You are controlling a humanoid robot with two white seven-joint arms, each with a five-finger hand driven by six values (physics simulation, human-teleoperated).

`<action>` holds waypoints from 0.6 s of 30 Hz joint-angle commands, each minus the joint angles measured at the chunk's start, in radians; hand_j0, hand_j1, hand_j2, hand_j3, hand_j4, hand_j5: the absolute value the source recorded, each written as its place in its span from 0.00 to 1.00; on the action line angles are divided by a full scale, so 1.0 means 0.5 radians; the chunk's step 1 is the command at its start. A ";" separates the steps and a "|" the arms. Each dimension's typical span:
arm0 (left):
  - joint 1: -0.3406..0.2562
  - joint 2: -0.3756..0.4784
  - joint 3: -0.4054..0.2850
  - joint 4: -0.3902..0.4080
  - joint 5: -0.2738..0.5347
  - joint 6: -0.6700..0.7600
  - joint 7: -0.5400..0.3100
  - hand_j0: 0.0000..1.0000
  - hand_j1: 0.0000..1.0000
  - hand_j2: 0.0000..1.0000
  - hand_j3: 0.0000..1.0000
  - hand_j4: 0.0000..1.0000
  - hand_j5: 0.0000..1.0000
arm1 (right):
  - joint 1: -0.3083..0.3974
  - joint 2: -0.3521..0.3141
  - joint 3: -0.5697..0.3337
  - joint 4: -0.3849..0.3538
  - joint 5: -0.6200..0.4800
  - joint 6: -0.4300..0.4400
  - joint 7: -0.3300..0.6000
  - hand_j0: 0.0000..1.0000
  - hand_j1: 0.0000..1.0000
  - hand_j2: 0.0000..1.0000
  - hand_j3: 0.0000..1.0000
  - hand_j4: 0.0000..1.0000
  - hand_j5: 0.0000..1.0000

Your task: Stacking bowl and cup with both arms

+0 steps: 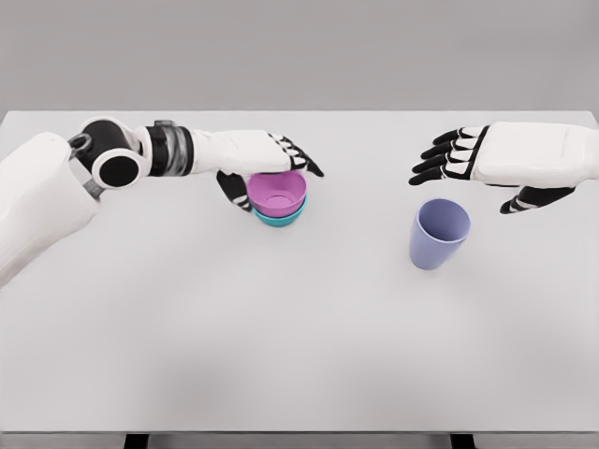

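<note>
cup: lavender plastic cup, upright, at 7 o'clock just below right hand, fingers spread, empty
bowls: pink bowl nested in teal bowl; left hand curled around them

White table, plain grey wall

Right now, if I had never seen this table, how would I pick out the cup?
Start at the white table and look toward its right half, just below the robot's open right hand. There the cup stands alone, touching nothing. It is tall and pale blue-violet, unlike the pink bowl nested in a teal bowl under the left hand.
</note>
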 commanded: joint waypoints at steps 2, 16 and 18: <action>-0.006 0.333 0.109 -0.354 0.334 0.002 0.001 1.00 1.00 1.00 1.00 1.00 1.00 | 0.000 0.002 0.002 0.000 -0.009 0.006 -0.001 1.00 1.00 1.00 1.00 1.00 1.00; 0.693 1.058 0.671 -0.403 1.684 -0.323 0.001 1.00 1.00 1.00 1.00 1.00 1.00 | -0.009 0.232 0.150 0.255 0.245 0.006 -0.001 1.00 1.00 1.00 1.00 1.00 1.00; 0.721 1.039 0.671 -0.397 1.570 -0.320 0.001 1.00 1.00 1.00 1.00 1.00 1.00 | -0.009 0.235 0.165 0.282 0.245 0.006 -0.001 1.00 1.00 1.00 1.00 1.00 1.00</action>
